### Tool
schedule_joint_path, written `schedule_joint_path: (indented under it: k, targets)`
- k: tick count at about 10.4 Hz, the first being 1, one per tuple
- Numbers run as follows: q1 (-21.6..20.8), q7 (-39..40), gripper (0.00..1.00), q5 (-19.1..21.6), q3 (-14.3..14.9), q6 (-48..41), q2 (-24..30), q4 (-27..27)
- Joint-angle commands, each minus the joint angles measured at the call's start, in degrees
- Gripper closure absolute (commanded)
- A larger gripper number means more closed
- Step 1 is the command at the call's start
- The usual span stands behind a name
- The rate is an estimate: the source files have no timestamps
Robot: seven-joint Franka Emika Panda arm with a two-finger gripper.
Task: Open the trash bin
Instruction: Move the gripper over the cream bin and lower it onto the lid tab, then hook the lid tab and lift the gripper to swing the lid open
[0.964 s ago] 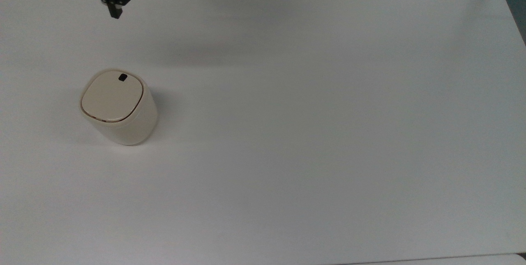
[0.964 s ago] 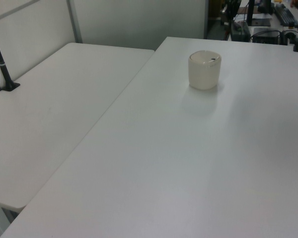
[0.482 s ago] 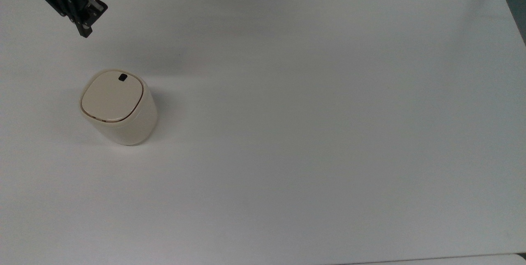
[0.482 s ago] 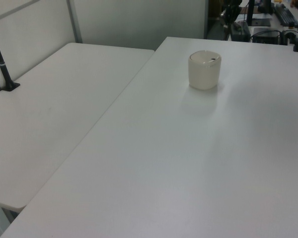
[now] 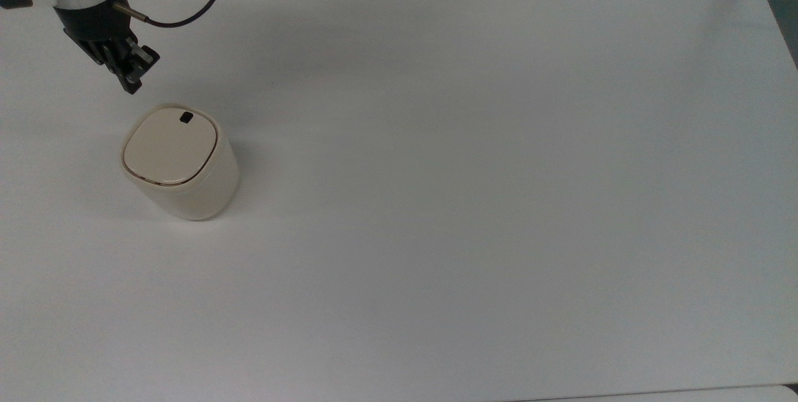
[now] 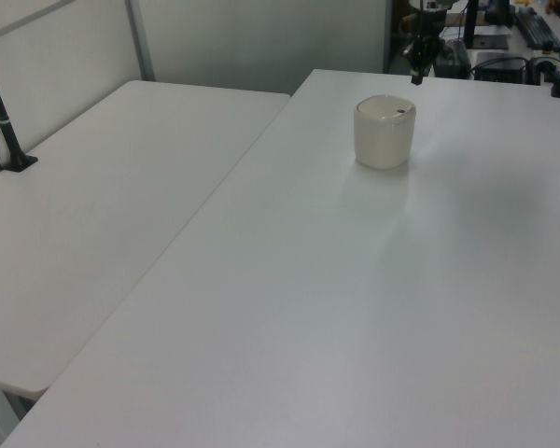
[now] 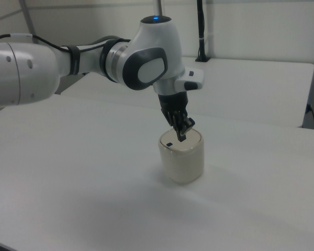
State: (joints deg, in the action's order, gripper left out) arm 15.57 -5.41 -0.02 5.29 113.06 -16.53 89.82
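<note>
Since the earlier frames, the gripper (image 5: 131, 81) has dropped from the top edge of the top view toward the bin, its fingers pressed together and holding nothing. On the white table (image 5: 467, 171), the trash bin (image 5: 181, 162) stands upright at the top view's middle left, lid flat and closed. Its small black button (image 5: 186, 117) sits just below and right of the fingertips.

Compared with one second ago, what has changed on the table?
The gripper has moved toward the top view's left and then down the picture, coming closer to the trash bin. It holds nothing. The bin stayed in place, its lid shut, the black button untouched.
</note>
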Motion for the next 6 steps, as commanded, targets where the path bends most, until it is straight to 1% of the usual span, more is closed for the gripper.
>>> schedule_joint_path:
  k: [1, 4, 6]
  targets:
    - [-1.8, -1.4, 1.00, 3.2, -0.7, 1.3, -0.2, 0.8]
    - [-4.0, -1.6, 1.00, 3.0, -0.7, 2.3, -3.5, 0.7]
    - [-3.9, -2.1, 1.00, 2.7, -0.7, 4.3, -5.0, 0.7]
